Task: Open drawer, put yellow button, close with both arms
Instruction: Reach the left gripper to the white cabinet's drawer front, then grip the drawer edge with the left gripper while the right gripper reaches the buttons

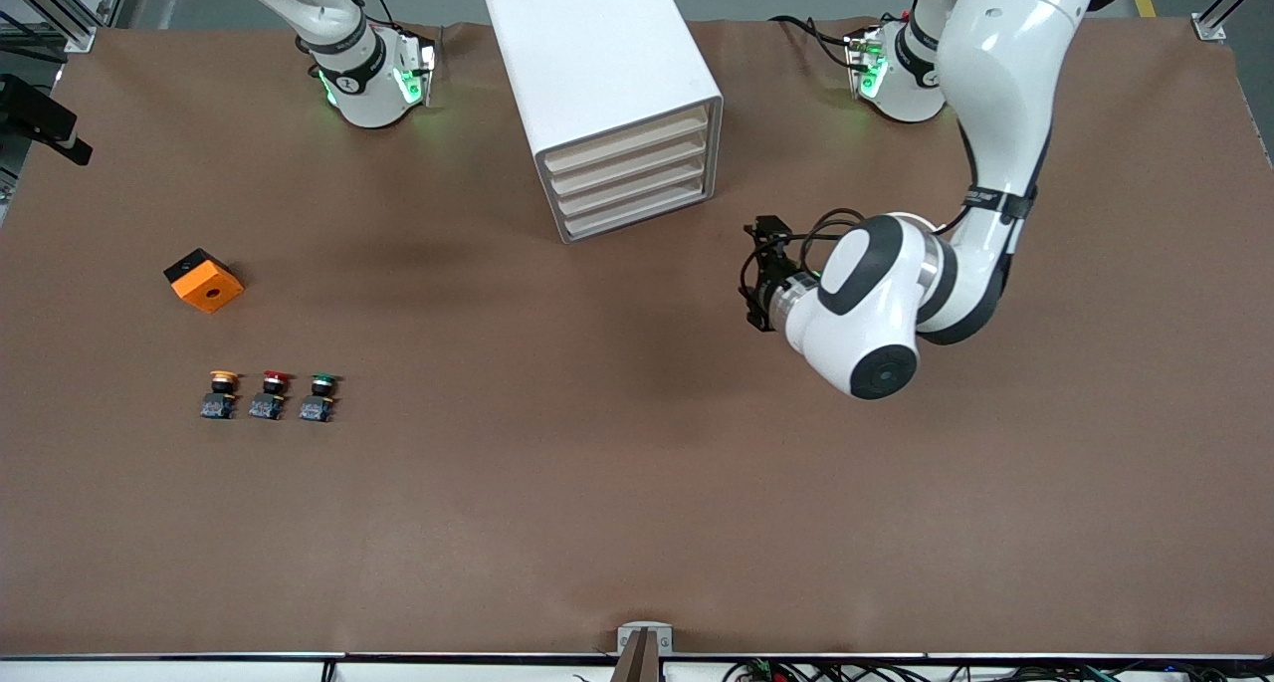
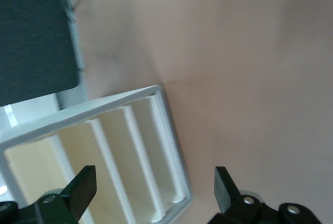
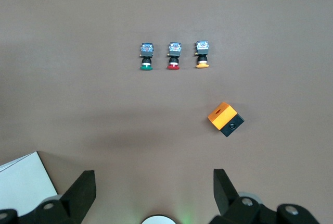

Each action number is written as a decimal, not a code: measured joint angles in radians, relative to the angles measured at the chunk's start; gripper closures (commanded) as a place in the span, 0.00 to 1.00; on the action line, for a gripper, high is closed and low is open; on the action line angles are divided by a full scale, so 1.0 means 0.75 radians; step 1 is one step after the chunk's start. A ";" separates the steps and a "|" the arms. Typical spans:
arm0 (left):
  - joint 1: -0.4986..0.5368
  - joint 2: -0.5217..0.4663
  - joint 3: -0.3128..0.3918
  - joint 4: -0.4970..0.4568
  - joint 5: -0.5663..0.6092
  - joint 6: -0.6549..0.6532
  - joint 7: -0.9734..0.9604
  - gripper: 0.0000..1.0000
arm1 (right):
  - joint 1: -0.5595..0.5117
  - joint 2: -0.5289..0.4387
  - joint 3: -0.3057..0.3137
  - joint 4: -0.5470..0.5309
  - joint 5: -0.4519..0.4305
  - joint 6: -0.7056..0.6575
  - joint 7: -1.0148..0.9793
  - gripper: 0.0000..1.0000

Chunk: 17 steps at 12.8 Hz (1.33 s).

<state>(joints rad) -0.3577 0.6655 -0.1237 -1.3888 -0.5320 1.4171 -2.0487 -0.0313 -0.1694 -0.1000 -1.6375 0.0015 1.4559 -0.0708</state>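
On the brown table (image 1: pixel 637 483), we've got the left end effector (image 1: pixel 758 276) released beside the closed drawer (image 1: pixel 625 150). The right end effector (image 3: pixel 154 193), spread wide, shows at the left edge of the front view, well apart from the yellow button (image 3: pixel 202 54).

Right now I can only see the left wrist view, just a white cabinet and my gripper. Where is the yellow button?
Observer: The yellow button stands toward the right arm's end of the table, nearer to the front camera than the cabinet.
Operator: Is it all alone?
Observer: No. It ends a row of three, with a red button in the middle and a green button at the other end. An orange block lies a bit farther from the camera.
Operator: What is the other arm doing?
Observer: The right gripper waits open, up over the table near its own base, and its camera looks at the buttons.
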 measured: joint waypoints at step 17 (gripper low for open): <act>-0.138 0.145 -0.003 -0.007 -0.353 -0.234 -0.353 0.13 | -0.057 0.404 -0.019 0.059 -0.009 0.192 -0.003 0.00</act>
<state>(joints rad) -0.4613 0.7746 -0.1261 -1.3937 -0.7970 1.2420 -2.3138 -0.0742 0.1336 -0.1140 -1.5930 -0.0050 1.6000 -0.0734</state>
